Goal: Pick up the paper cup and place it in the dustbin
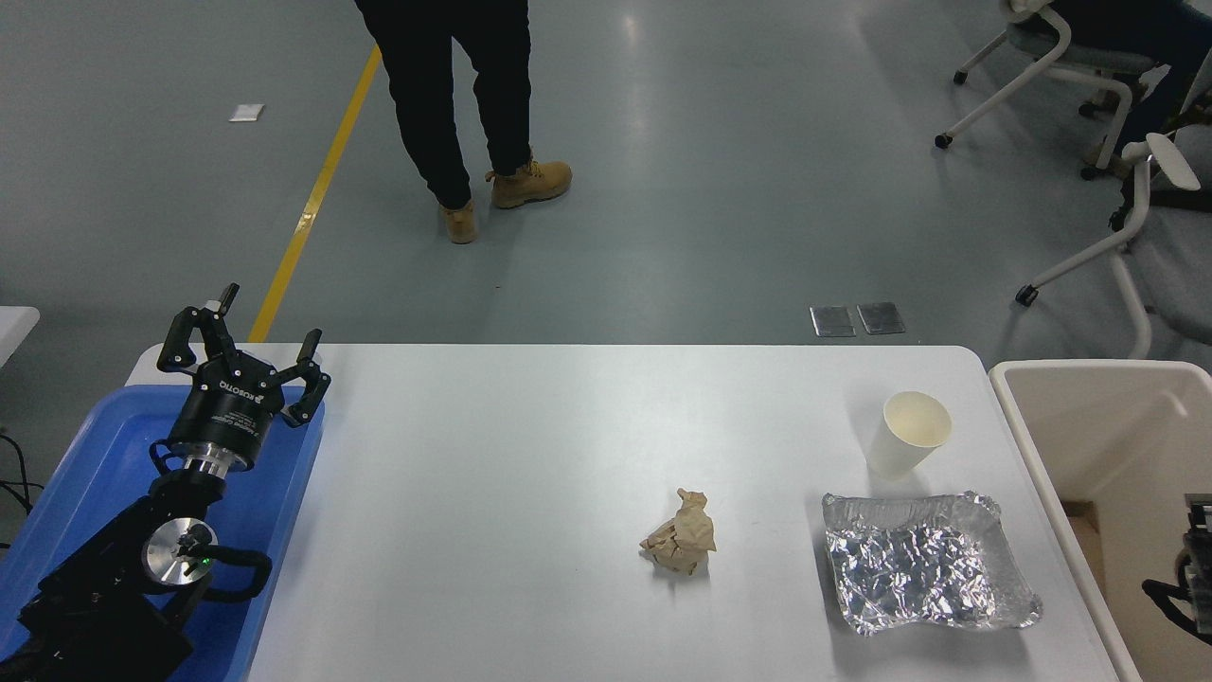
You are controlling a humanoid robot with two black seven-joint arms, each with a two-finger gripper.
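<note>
On the table [530, 455]: paper cup [907, 434] far right, upright, just behind foil tray [928, 561]; paper wad [682, 545] left of both. Beside the table's right edge, dustbin [1042, 417] (partly cut off). At left, tray [85, 464] under parked left gripper [241, 355].
</note>
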